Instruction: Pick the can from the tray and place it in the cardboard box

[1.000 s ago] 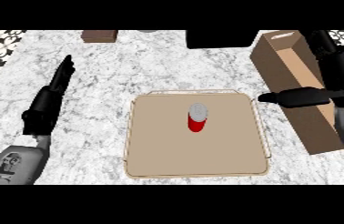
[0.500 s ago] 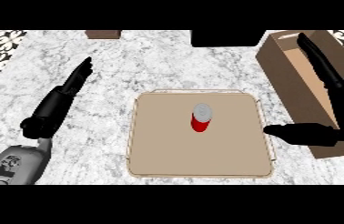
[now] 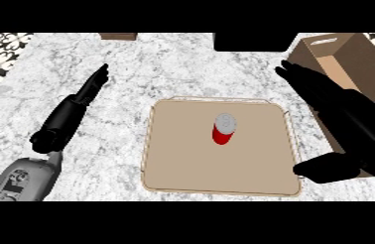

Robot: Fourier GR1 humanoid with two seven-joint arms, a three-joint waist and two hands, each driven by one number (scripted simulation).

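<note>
Lower left: grey left forearm (image 3: 26,176). Left hand (image 3: 67,113) just beyond it, over marble counter (image 3: 161,69), fingers straight, released, grasping nothing, left of tray.

Centre: tan tray (image 3: 190,163). 1 red can (image 3: 224,129) upright on it, slightly above tray's middle, apart from both hands.

Right side: right hand (image 3: 343,109) spread, empty. Thumb over tray's right rim, fingers pointing toward upper frame, overlapping cardboard box (image 3: 319,52) at upper right.

Top edge: small brown block (image 3: 118,36).

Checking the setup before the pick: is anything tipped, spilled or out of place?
Nothing stands out. The can stands upright on the tray, nothing spilled around it. The cardboard box sits to the tray's right, partly hidden by the right hand.
</note>
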